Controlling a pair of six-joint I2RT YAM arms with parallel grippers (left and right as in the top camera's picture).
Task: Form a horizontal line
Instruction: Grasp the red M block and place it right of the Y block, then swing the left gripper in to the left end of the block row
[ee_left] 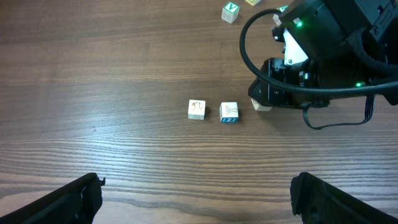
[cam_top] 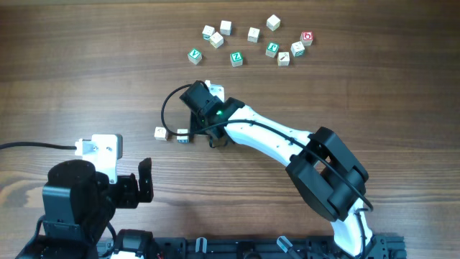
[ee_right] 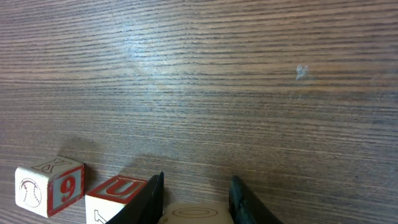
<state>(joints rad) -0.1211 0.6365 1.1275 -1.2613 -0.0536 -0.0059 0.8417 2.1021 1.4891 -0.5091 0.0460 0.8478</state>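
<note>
Though outstretched, right gripper [ee_right: 196, 191] low (astride cube [ee_right: 194, 213]).

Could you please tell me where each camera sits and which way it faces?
Overhead: above the table, facing down; both arms show.
Left wrist: behind the open left gripper, looking ahead at the right gripper; own fingers at bottom corners.
Right wrist: low over the table, own fingers around the fourth cube.
Shared: overhead and left wrist show the brown-marked cube and blue-marked cube.
</note>
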